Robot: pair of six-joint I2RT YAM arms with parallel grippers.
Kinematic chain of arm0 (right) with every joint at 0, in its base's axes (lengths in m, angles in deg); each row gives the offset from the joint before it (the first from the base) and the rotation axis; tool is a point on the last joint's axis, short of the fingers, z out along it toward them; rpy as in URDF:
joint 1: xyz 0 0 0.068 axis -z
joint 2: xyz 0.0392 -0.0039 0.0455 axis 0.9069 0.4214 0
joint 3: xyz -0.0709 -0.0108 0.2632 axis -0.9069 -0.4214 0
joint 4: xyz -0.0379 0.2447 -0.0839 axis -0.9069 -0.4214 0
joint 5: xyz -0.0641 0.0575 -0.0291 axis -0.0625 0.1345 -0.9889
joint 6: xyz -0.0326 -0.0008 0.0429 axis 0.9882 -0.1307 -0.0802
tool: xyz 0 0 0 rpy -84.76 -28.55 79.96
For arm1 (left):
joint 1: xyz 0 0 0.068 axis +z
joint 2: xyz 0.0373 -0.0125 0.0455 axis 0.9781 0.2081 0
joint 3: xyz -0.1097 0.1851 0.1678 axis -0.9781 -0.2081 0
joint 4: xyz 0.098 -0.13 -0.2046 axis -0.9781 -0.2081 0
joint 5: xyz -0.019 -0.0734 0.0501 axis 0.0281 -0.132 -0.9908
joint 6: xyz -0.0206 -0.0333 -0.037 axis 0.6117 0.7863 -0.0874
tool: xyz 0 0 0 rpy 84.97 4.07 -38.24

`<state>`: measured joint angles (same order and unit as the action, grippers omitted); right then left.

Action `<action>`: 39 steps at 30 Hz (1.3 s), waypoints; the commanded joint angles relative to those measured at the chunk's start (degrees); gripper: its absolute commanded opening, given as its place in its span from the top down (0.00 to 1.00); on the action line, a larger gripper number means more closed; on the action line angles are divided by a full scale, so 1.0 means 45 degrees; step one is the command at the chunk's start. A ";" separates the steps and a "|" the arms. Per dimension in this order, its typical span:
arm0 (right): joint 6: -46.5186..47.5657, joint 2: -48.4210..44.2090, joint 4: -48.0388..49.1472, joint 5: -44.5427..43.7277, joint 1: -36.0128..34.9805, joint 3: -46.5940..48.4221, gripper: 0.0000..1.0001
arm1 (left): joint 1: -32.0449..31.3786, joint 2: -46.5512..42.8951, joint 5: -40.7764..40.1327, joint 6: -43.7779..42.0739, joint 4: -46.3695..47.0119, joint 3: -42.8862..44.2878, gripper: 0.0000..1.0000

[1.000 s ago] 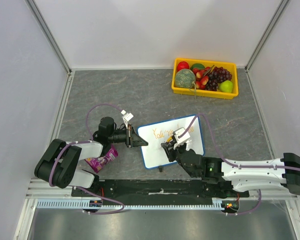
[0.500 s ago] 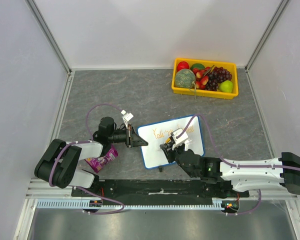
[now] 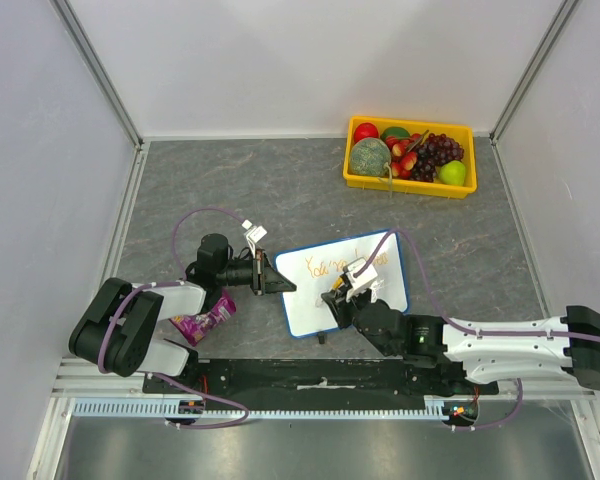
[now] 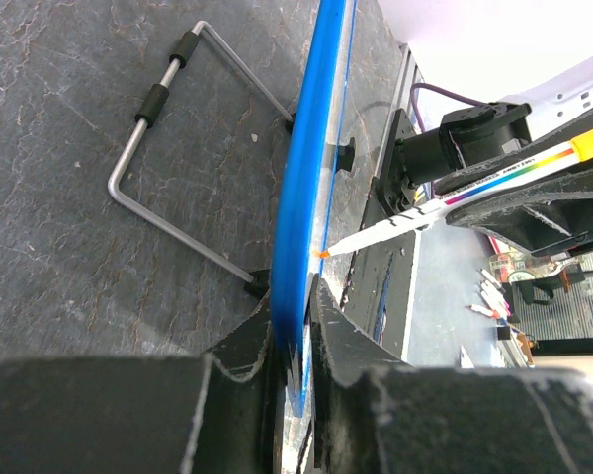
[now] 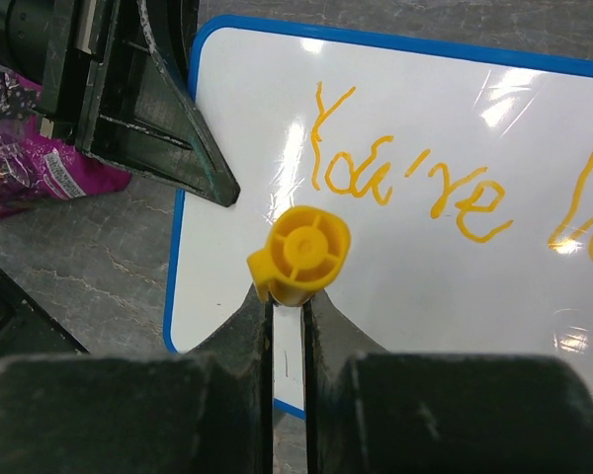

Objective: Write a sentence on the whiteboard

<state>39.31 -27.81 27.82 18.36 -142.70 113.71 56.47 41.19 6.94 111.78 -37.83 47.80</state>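
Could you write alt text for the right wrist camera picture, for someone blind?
Right jaws pinch a yellow-ended marker over a blue-framed whiteboard with orange writing: "You're" and the start of another word. The left jaws clamp the board's left edge, beside a purple packet.

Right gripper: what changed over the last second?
The right gripper, shut on the marker, shifted slightly left and nearer the arm bases over the whiteboard. The left gripper stays clamped on the whiteboard's left edge; whiteboard and fruit tray have not moved.
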 commanded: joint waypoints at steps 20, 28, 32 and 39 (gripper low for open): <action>0.0676 -0.1092 0.0096 -0.0478 0.0764 0.0886 1.00 | -0.0062 0.0302 -0.0717 -0.1147 -0.0607 -0.0048 0.98; 0.0501 -0.0624 0.0741 0.0498 0.1702 0.0984 1.00 | -0.0062 0.0302 -0.0678 -0.1166 -0.0607 -0.0029 0.98; 0.0461 -0.0428 0.0975 0.0967 0.1898 0.1003 1.00 | -0.0062 0.0322 -0.0678 -0.1166 -0.0607 -0.0009 0.98; 0.0403 -0.0291 0.0918 0.1280 0.2132 0.0887 1.00 | -0.0042 0.0342 -0.0678 -0.1166 -0.0588 -0.0009 0.98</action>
<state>41.52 -29.34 30.01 23.16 -133.78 115.81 56.47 41.23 6.97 111.78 -37.83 47.80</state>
